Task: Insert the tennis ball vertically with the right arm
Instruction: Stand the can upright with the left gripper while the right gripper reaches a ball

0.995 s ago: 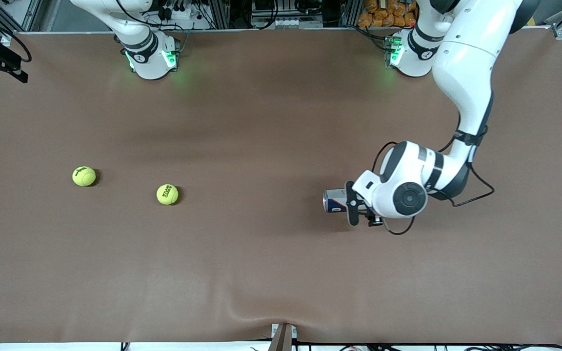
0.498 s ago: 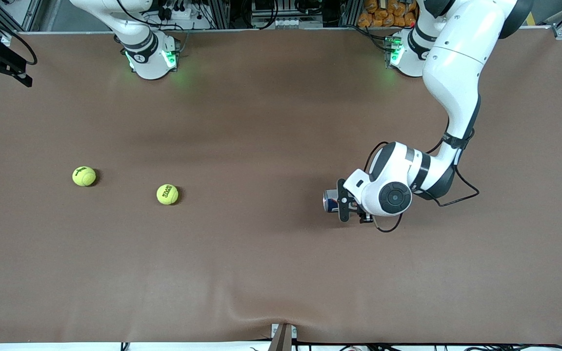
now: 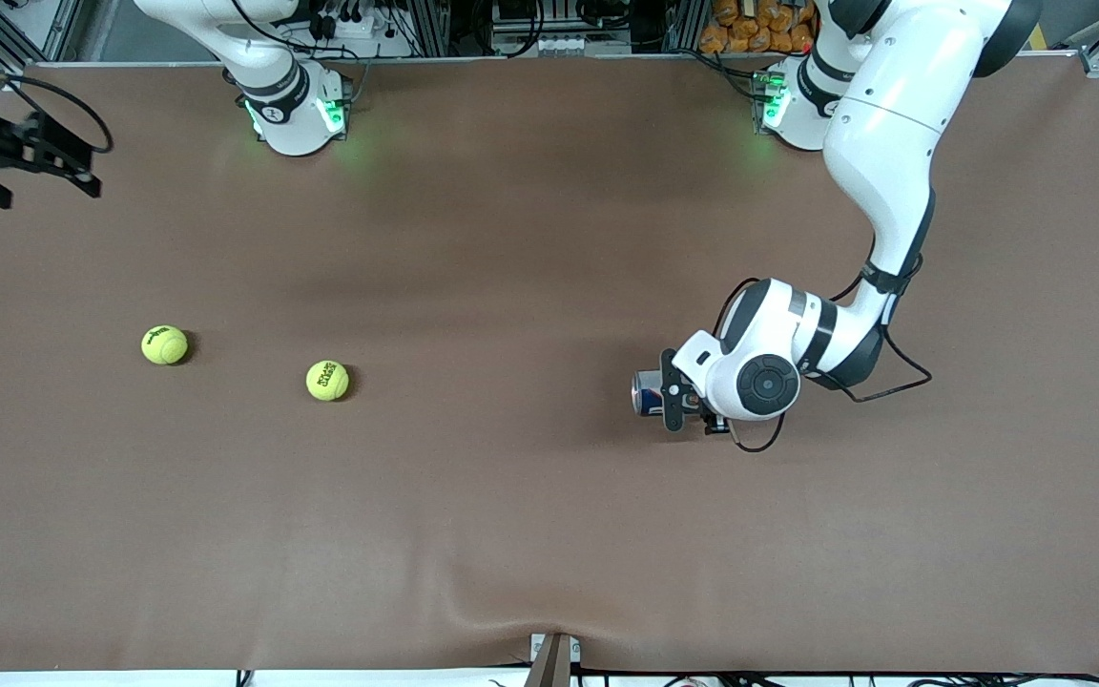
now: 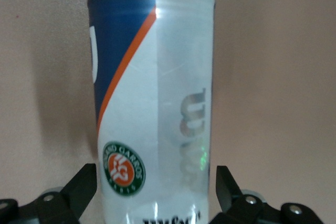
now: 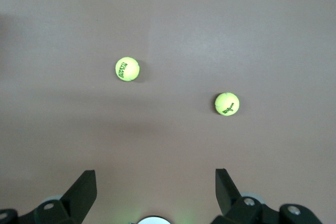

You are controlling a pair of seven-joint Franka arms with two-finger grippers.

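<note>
Tennis balls (image 5: pixel 127 69) show; can (image 4: pixel 152 98) between fingers (image 4: pixel 81 190).

- The can (image 3: pixel 648 393) lying on the table is mostly hidden in the front view by the left arm's wrist; only one end shows.
- In the left wrist view, the can's lower end is cut off by the edge.
- The right gripper (image 3: pixel 30 157) is partly cut off at the front view's edge.
</note>
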